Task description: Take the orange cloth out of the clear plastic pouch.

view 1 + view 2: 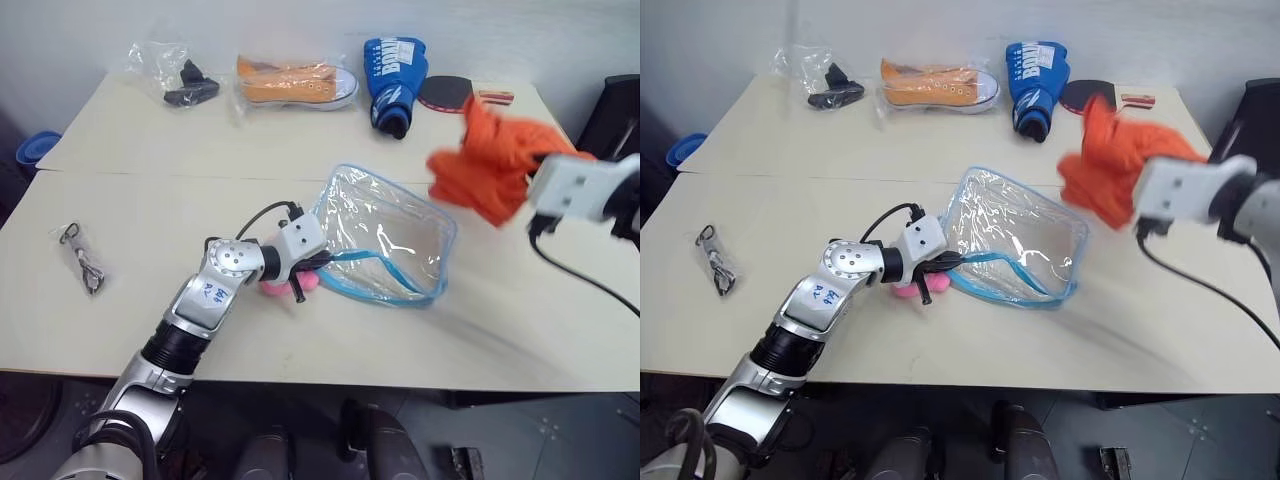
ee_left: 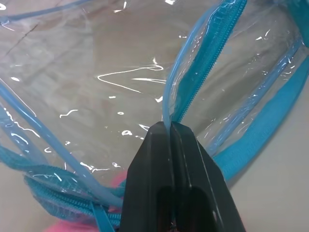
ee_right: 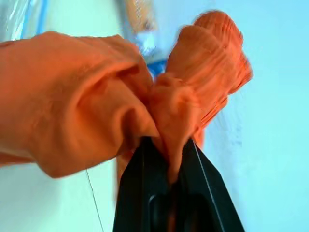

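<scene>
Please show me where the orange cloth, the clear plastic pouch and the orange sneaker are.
orange cloth (image 1: 487,168), left eye view, middle of the bunched fabric.
clear plastic pouch (image 1: 385,232), left eye view, transparent side panel.
orange sneaker (image 1: 290,82), left eye view, canvas upper.

The light is bright and even, with only soft, weak shadows on the pale worktop (image 1: 130,150). White glare lines lie on the clear plastic pouch (image 1: 385,235) and are strong in the left wrist view. The orange cloth (image 1: 490,165) and the right claw (image 3: 169,145) look smeared by motion blur. The right wrist background is unfocused.
</scene>
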Controlling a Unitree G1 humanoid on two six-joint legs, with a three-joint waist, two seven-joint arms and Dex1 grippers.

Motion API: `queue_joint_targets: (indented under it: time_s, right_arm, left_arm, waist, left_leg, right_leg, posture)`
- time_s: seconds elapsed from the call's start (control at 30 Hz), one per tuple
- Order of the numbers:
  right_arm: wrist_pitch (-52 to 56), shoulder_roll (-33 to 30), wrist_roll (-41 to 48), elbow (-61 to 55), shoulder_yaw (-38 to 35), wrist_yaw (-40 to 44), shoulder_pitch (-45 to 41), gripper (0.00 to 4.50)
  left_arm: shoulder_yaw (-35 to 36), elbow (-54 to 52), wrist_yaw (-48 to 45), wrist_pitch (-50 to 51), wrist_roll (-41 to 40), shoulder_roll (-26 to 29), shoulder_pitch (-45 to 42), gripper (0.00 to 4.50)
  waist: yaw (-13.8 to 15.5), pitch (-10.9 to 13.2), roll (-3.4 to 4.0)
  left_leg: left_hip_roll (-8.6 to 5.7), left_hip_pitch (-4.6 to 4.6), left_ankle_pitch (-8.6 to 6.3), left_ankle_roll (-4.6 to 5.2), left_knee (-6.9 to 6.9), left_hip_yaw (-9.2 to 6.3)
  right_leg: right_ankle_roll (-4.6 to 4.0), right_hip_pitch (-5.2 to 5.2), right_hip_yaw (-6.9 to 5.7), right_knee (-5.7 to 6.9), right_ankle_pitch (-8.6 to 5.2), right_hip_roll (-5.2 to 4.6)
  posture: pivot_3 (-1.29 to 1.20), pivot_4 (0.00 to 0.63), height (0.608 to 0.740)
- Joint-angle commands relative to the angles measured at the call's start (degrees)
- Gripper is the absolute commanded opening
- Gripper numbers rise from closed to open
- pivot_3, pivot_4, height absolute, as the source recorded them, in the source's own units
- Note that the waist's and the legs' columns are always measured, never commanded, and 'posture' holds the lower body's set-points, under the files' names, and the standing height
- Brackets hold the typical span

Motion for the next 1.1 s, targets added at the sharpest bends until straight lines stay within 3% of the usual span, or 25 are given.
queue_joint_targets:
  time_s: [0.03, 0.07, 0.13, 0.17, 0.27, 0.7, 0.93, 1.1]
  right_arm:
    - [-5.15, 1.71, -2.10, -0.24, -5.40, -4.37, 12.71, 0.02]
    - [-4.91, 3.32, -3.12, 1.03, -5.38, -5.90, 17.30, 0.02]
    - [-5.51, 6.43, -3.46, 3.74, -5.81, -8.87, 22.48, 0.02]
    - [-5.78, 6.81, -4.25, 4.83, -5.95, -10.21, 23.67, 0.02]
    - [-4.40, 7.25, -4.07, 8.28, -7.20, -12.37, 23.79, 0.00]
    - [-8.91, 5.73, -4.99, 15.86, -4.84, -14.49, 22.28, 0.00]
    - [-8.26, 4.97, 1.97, 10.55, -6.08, -6.88, 21.93, 2.05]
    - [-2.95, 3.59, 12.66, -3.44, -9.09, 4.06, 30.11, 3.76]
  left_arm:
    - [-0.24, -2.44, -2.07, 0.70, -0.23, 1.21, 1.14, 0.00]
    - [-0.24, -3.51, -3.10, 0.91, -0.62, 1.95, 1.25, 0.00]
    - [0.46, -4.85, -3.61, 2.51, -1.32, 2.39, 0.89, 0.00]
    - [0.78, -5.32, -3.63, 3.22, -1.58, 2.36, 0.65, 0.00]
    - [0.47, -6.43, -4.39, 3.96, -1.74, 2.73, 0.26, 0.62]
    - [2.53, -12.66, -6.15, 6.31, -1.90, 9.04, 1.61, 4.49]
    - [11.02, -15.41, -10.12, 12.18, -11.55, 11.33, 2.46, 4.50]
    - [17.81, -14.20, -14.38, 14.52, -18.12, 16.46, 1.50, 4.50]
  waist:
    - [-0.26, 0.04, 0.08]
    - [-0.54, 0.06, 0.21]
    - [0.01, -0.41, -0.59]
    - [-0.01, -0.35, -0.48]
    - [-0.47, -0.22, 0.45]
    - [-1.52, -0.19, 0.41]
    - [-1.55, -0.19, 0.41]
    - [-1.43, -0.18, 0.40]
  left_leg:
    - [0.00, 0.00, 0.00, 0.00, 0.00, 0.00]
    - [-0.01, -0.04, 0.02, 0.03, 0.01, 0.19]
    - [0.08, 0.25, 0.15, -0.23, -0.35, 0.15]
    - [0.13, 0.38, 0.18, -0.31, -0.45, 0.12]
    - [-0.12, 0.54, 0.22, -0.10, -0.48, 0.31]
    - [0.00, 0.96, 0.21, -0.24, -0.69, 0.44]
    - [0.02, 0.96, 0.20, -0.26, -0.68, 0.44]
    - [0.07, 0.99, 0.19, -0.37, -0.68, 0.34]
  right_leg:
    - [0.00, 0.02, 0.00, 0.00, 0.00, 0.00]
    - [0.07, 0.00, 0.13, 0.02, 0.04, 0.00]
    - [-0.08, 0.24, 0.20, -0.19, -0.04, 0.16]
    - [-0.15, 0.43, 0.14, -0.25, -0.08, 0.22]
    - [-0.01, 0.44, 0.40, -0.19, -0.01, -0.05]
    - [-0.08, 0.61, 0.58, -0.13, -0.10, 0.13]
    - [-0.11, 0.59, 0.57, -0.10, -0.11, 0.15]
    - [-0.12, 0.61, 0.54, -0.06, -0.18, 0.23]
  posture:
    - [0.00, 0.150, 0.740]
    - [0.00, 0.150, 0.740]
    - [0.00, 0.150, 0.740]
    - [0.00, 0.150, 0.740]
    - [0.00, 0.150, 0.740]
    - [0.00, 0.150, 0.740]
    - [0.00, 0.150, 0.740]
    - [0.00, 0.150, 0.740]
